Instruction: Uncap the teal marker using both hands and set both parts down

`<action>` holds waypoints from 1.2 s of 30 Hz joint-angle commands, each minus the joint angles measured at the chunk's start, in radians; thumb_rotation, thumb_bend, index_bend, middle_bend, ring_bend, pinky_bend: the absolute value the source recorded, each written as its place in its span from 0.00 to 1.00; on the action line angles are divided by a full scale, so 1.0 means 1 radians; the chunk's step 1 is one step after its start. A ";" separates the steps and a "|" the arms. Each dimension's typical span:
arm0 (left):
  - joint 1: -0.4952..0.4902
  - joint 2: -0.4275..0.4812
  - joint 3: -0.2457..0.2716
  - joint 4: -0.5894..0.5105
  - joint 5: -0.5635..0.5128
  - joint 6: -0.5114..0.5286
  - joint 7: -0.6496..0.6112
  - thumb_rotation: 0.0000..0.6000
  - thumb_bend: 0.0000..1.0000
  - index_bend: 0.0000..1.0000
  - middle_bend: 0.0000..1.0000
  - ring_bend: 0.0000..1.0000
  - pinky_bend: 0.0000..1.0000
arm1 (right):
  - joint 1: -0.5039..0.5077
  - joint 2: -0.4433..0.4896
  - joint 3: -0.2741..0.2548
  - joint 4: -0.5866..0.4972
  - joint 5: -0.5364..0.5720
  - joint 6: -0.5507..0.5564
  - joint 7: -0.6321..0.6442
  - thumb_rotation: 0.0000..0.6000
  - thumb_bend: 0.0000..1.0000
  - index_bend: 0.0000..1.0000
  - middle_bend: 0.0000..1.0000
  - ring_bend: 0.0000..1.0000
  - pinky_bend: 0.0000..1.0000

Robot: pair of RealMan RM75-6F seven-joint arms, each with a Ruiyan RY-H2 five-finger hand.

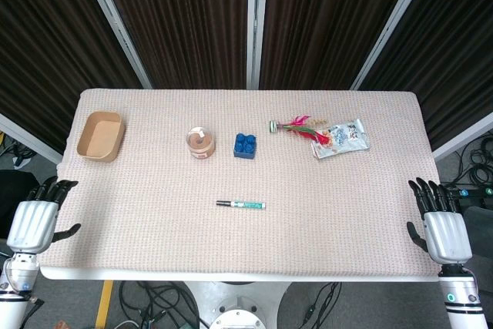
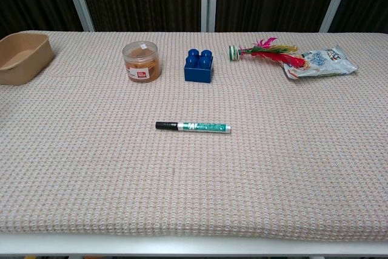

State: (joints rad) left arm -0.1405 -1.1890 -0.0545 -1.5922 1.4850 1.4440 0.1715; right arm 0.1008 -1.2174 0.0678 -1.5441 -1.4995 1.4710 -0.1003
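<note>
Your left hand (image 1: 35, 217) and right hand (image 1: 443, 225) rested at the table (image 1: 154, 252) edges, fingers spread, empty; the capped teal marker (image 1: 240, 204) lay between them.

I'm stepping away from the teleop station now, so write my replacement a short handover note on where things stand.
Hands: left hand and right hand both open, holding nothing, parked off the table's near corners.
Things: teal marker lies flat at mid-table, black cap still on, cap end toward the robot's left. Behind it stands a blue block.
Done: nothing yet; marker untouched.
Left: pick it up, pull the cap off with both hands, set down both parts.
</note>
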 commanded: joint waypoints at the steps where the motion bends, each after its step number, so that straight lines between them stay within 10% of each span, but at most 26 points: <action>1: -0.002 -0.003 0.004 -0.002 0.001 -0.005 0.003 1.00 0.00 0.19 0.22 0.12 0.25 | 0.002 -0.005 0.003 0.007 -0.012 0.011 0.013 1.00 0.24 0.00 0.08 0.00 0.10; 15: -0.019 -0.026 0.007 -0.009 -0.006 -0.032 0.024 1.00 0.00 0.19 0.22 0.12 0.25 | 0.037 -0.047 0.032 -0.010 -0.010 0.000 -0.045 1.00 0.34 0.03 0.17 0.04 0.22; 27: -0.035 -0.042 0.018 -0.019 -0.020 -0.072 0.058 1.00 0.00 0.19 0.22 0.12 0.24 | 0.171 -0.087 0.116 -0.233 0.119 -0.156 -0.326 1.00 0.33 0.38 0.39 0.78 0.90; 36: -0.048 -0.031 0.034 -0.022 -0.035 -0.118 0.060 1.00 0.00 0.19 0.22 0.12 0.24 | 0.355 -0.180 0.173 -0.370 0.398 -0.324 -0.626 1.00 0.33 0.38 0.41 0.84 0.96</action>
State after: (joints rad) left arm -0.1877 -1.2215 -0.0218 -1.6134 1.4517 1.3279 0.2306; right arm 0.3845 -1.3401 0.2147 -1.8690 -1.1814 1.1929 -0.6295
